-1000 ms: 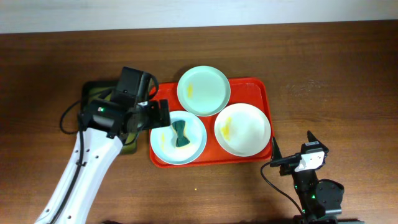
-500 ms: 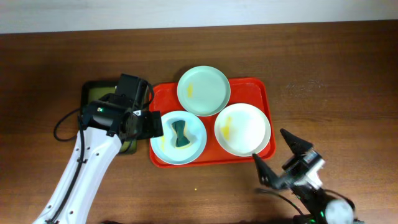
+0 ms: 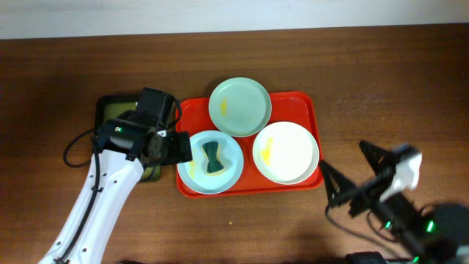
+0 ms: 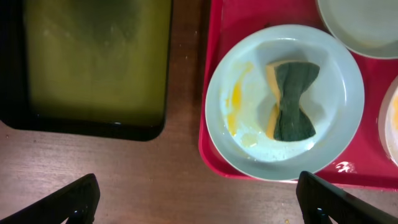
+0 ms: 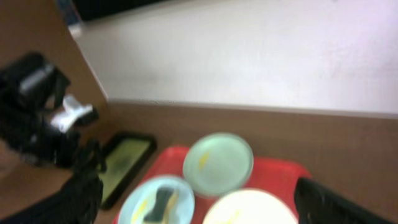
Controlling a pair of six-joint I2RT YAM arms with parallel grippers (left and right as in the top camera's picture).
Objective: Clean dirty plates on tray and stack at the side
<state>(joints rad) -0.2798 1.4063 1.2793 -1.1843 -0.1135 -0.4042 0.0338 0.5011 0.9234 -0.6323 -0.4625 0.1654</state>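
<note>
overhead: three plates (image 3: 239,106) sit on the tray (image 3: 311,110), with a sponge (image 3: 212,158) on the near-left one. left tool (image 3: 180,147) hangs open beside it; i'd centre over the sponge, then pinch its narrow waist. right tool (image 3: 357,174), open, has lifted since a second ago. left wrist: tool spread wide. right wrist: blurred, plates distant.

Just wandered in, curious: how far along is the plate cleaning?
Nothing looks finished: the rear mint plate, white plate and front mint plate all sit on the red tray with yellow smears, none stacked beside it. In hand: a sponge lies on the front plate, the left tool open beside it, holding nothing. The right tool is open, off the tray's right. Left: wiping and stacking every plate.
</note>
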